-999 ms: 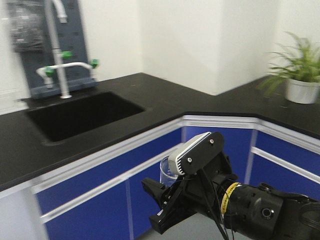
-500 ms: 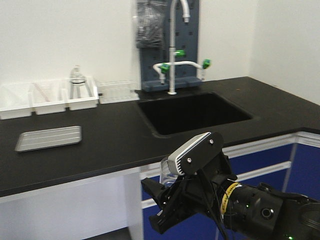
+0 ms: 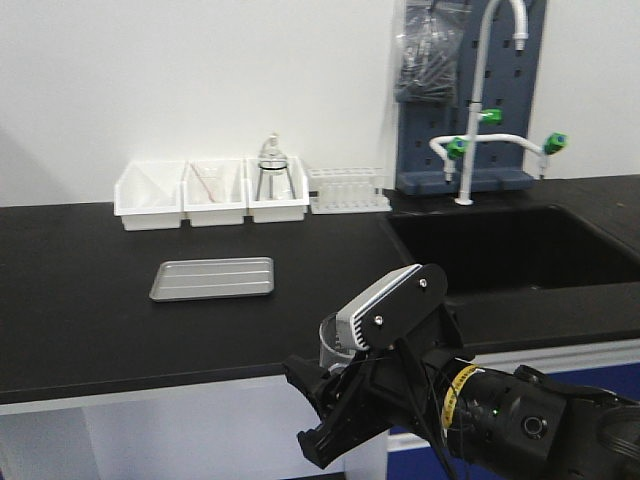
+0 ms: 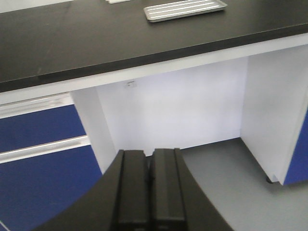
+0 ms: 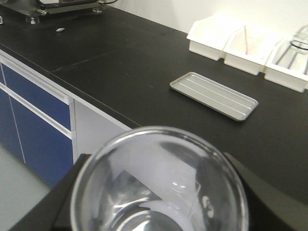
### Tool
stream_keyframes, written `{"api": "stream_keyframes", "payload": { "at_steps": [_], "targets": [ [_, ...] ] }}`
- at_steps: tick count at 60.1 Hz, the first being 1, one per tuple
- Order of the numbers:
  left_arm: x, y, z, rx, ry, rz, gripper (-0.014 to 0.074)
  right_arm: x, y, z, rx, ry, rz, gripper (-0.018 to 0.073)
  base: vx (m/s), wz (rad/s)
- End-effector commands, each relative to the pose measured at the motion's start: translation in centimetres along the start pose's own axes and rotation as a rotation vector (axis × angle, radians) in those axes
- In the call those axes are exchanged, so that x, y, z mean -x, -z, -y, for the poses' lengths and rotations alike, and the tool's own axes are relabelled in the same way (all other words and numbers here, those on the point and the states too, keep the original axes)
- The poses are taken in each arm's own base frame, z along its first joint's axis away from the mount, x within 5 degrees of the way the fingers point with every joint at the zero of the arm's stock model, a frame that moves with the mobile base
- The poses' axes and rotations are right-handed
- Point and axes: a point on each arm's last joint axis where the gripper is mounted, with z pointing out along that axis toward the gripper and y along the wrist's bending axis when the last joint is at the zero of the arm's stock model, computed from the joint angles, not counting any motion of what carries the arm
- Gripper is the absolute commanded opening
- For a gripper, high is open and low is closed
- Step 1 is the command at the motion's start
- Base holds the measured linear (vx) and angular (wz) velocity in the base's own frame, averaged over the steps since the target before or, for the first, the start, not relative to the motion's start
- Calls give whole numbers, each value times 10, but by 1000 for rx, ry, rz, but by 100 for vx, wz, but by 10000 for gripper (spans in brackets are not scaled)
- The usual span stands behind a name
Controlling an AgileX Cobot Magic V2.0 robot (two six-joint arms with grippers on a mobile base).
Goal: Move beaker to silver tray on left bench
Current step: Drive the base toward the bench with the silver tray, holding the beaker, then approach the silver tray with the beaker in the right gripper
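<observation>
My right gripper [image 3: 318,402] is shut on the beaker [image 3: 331,345], a clear glass cylinder held upright in front of and above the bench edge. In the right wrist view the beaker's open rim [image 5: 159,187] fills the lower frame between the two black fingers [image 5: 65,197]. The silver tray [image 3: 213,278] lies flat on the left bench's black countertop [image 3: 80,310], beyond and to the left of the beaker. It also shows in the right wrist view [image 5: 214,95] and the left wrist view [image 4: 185,8]. My left gripper [image 4: 149,166] is shut and empty, low in front of the bench.
Three white bins [image 3: 210,190] stand behind the tray, one holding a flask on a stand [image 3: 272,172]. A tube rack [image 3: 348,188], a black sink [image 3: 510,245] and a white tap [image 3: 480,100] are to the right. Blue cabinet fronts [image 4: 38,168] flank an open knee space [image 4: 173,106].
The view has swung left along the bench: the sink slid to the right, and the tray and bins came towards the middle. The right gripper still holds the beaker.
</observation>
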Motion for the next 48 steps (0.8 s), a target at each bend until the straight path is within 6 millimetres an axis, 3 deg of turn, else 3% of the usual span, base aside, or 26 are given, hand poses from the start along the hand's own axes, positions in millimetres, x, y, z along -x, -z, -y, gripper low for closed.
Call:
{"api": "stream_keyframes", "payload": {
  "at_steps": [1, 48],
  "targets": [
    [1, -2, 1, -5, 3, 69, 1, 25, 10, -1, 23, 6, 124, -11, 19, 29],
    [1, -2, 1, -5, 3, 69, 1, 25, 10, -1, 24, 6, 124, -11, 28, 12]
  ]
}}
